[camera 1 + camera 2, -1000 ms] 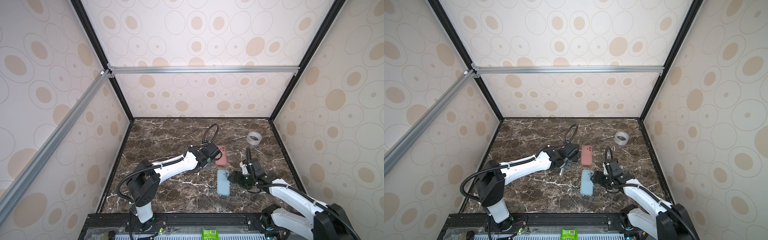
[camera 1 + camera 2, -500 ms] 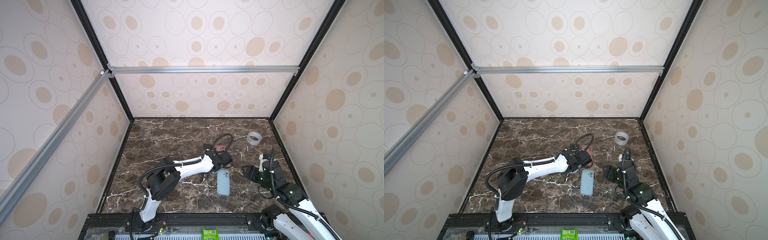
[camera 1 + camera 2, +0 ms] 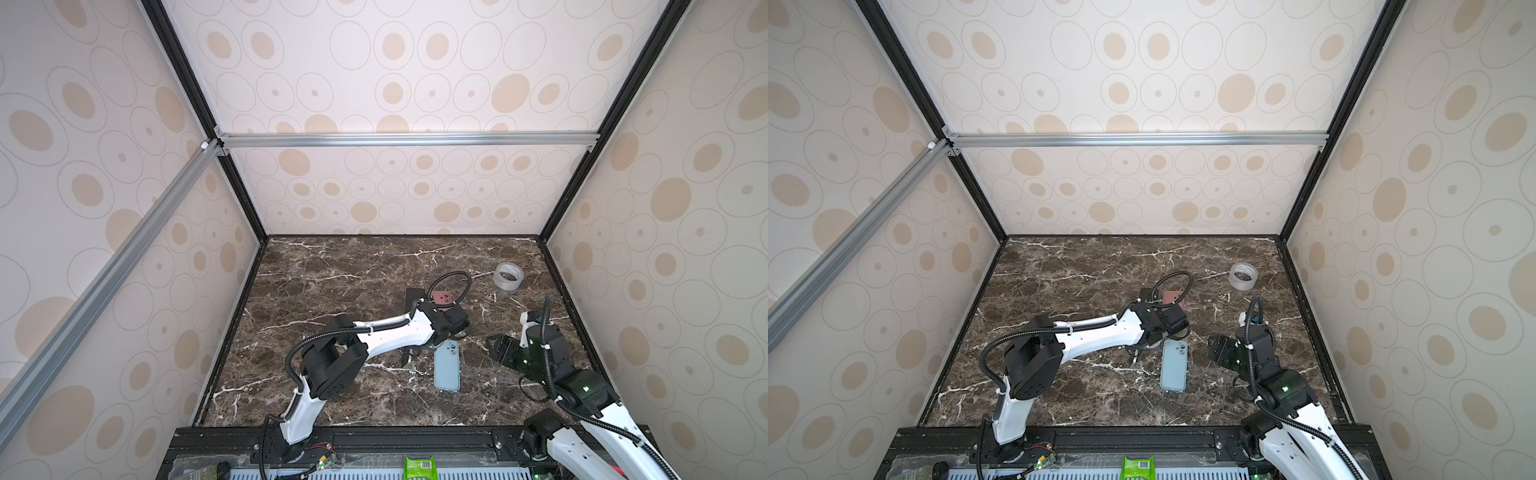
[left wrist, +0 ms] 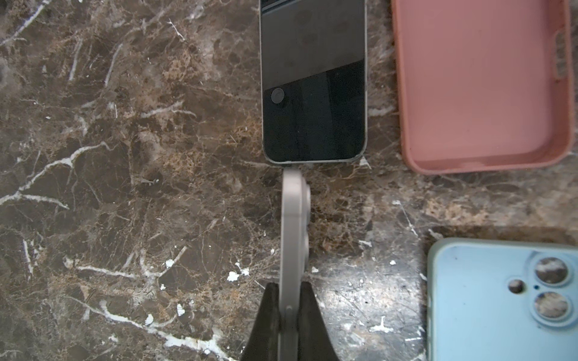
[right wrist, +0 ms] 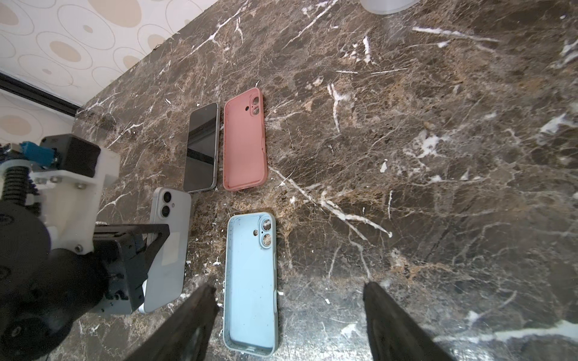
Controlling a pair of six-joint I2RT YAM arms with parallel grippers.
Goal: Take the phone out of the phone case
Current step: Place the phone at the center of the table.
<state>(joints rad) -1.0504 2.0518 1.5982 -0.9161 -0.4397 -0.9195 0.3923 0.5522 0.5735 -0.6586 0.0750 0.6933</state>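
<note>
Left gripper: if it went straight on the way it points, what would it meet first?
Likely the black phone: the white phone clamped in the left gripper leads, its tip almost touching that phone's near end, though height above it is unclear.

On your tabletop point(image 3: 332, 270): near case point(image 3: 447, 368) at lower centre of frame; far case point(image 3: 441, 297) just above; lying phone point(image 3: 412, 297) at its left; tape roll point(image 3: 508, 276) farther right.

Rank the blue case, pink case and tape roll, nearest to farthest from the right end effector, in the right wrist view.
1. blue case: just beside the right end effector.
2. pink case: beyond it, next to the dark phone.
3. tape roll: far across the table, barely in view.
</note>
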